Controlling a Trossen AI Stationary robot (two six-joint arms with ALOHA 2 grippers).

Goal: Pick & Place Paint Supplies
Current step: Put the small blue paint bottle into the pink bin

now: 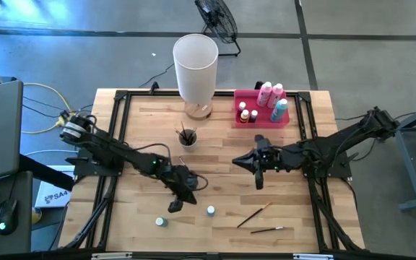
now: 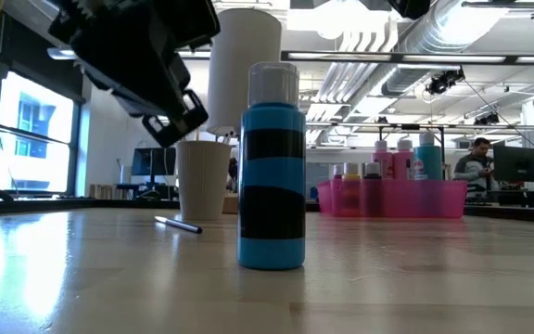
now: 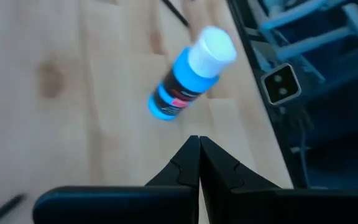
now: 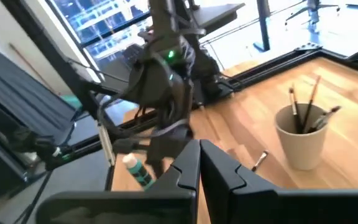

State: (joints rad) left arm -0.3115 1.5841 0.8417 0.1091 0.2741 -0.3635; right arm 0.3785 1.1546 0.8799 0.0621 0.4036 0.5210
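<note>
**Two arms over the table, both tools pinched together and holding nothing**

You've got a butcher-block wood table (image 1: 143, 115) with a black frame rail, on a grey concrete floor; the low view shows an open office with ceiling ducts and a person at a monitor far behind.

Tall white cylinder (image 1: 195, 66) stands at the far edge, smooth, round. The pink rectangular tray (image 1: 260, 115) at far right is translucent plastic and holds upright paint bottles (image 1: 271, 94), pink and teal, plus tiny ones. A small off-white cup (image 1: 187, 137) near centre holds dark-handled brushes (image 1: 188, 133), bristles up.

Left gripper (image 1: 175, 206) hangs low near the front, fingers together, to the left of the blue white-capped bottle (image 3: 190, 76), not touching it. Right gripper (image 1: 258, 180) sits mid-table, fingers together.

Loose on the wood: your blue bottle (image 1: 211, 211) upright, a teal one (image 1: 161, 222) front-left, and two thin brushes (image 1: 254, 214) (image 1: 267, 230) lying flat front-right.
</note>
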